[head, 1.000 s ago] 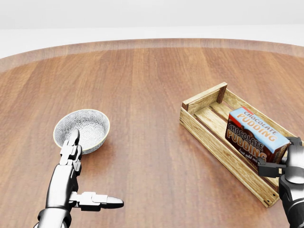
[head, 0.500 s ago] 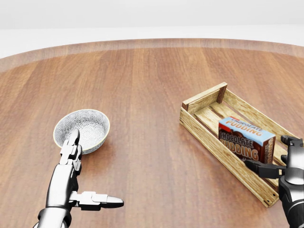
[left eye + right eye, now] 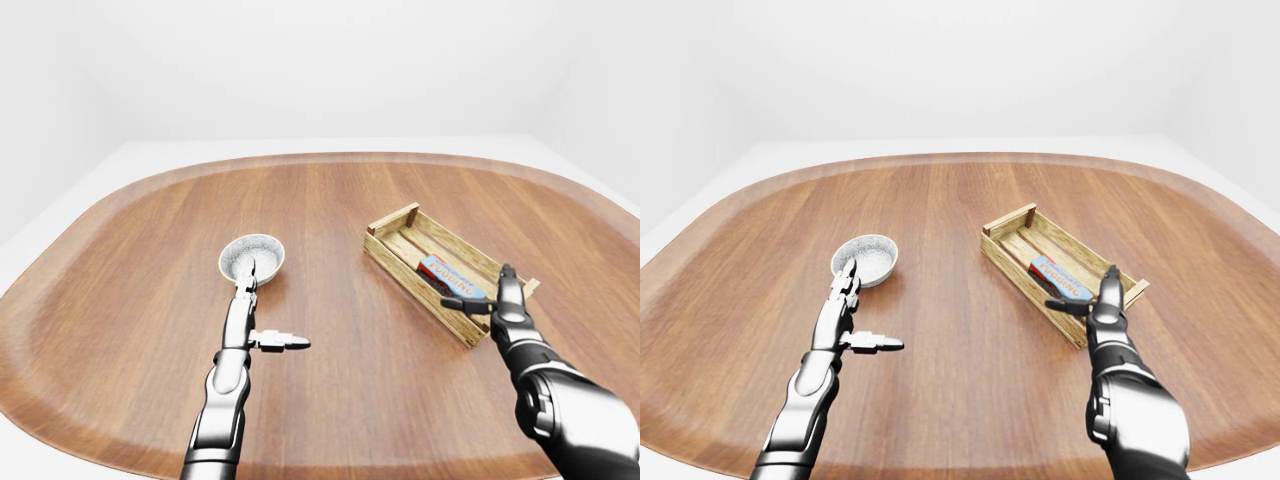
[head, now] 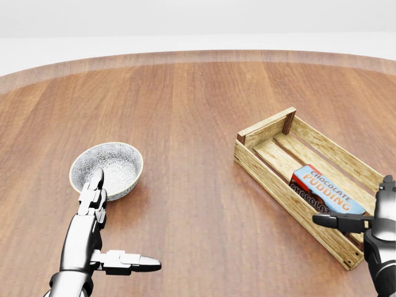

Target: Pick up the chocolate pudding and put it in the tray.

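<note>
From my head view I see the chocolate pudding box [image 4: 327, 191] lying flat inside the wooden tray [image 4: 265, 168], label up, in the tray's lower-right half and close against the long wall nearer the view's bottom. My right hand [image 4: 375, 216] is at the right edge of the view, beside the tray's lower-right end, with its fingers spread apart: one finger [image 4: 335, 221] reaches leftward over the tray's near wall just below the box, while the others stand upright. I see a sliver of gap between that finger and the box, so nothing is clamped. My left hand [image 4: 99, 232] sits at the lower left, also spread wide, one finger pointing up so that its tip overlaps the near rim of the patterned bowl [image 4: 106, 169] in the view, and another pointing right over bare wood; whether the tip actually touches the bowl I cannot tell. The bowl and the tray stand well apart on the rounded wooden table [image 3: 330, 205], bowl to the left and tray to the right, with the tray set on a diagonal running from upper left to lower right.
</note>
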`<state>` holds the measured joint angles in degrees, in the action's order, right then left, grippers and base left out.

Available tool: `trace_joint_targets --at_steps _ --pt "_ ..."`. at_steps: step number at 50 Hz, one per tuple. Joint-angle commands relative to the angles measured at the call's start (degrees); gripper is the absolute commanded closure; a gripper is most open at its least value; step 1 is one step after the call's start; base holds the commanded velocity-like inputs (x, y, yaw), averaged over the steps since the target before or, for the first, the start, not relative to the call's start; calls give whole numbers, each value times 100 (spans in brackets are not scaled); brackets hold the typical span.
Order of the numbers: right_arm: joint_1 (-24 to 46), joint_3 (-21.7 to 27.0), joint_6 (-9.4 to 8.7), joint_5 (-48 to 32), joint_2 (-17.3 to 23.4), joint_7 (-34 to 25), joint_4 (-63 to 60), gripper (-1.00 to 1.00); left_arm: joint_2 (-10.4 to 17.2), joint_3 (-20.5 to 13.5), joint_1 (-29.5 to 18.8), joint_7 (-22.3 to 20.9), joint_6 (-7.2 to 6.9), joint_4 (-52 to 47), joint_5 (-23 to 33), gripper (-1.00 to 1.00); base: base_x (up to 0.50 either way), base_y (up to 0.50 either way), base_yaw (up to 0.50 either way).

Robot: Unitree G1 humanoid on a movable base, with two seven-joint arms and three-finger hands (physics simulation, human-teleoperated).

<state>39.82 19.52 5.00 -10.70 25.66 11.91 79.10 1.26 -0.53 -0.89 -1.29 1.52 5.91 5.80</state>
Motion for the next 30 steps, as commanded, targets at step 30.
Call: trace_joint_targets --at_steps 30 --pt "308 -54 0 197 326 982 -105 -100 -7 -43 -40 -53 -19 3 -163 -100 0 0 0"
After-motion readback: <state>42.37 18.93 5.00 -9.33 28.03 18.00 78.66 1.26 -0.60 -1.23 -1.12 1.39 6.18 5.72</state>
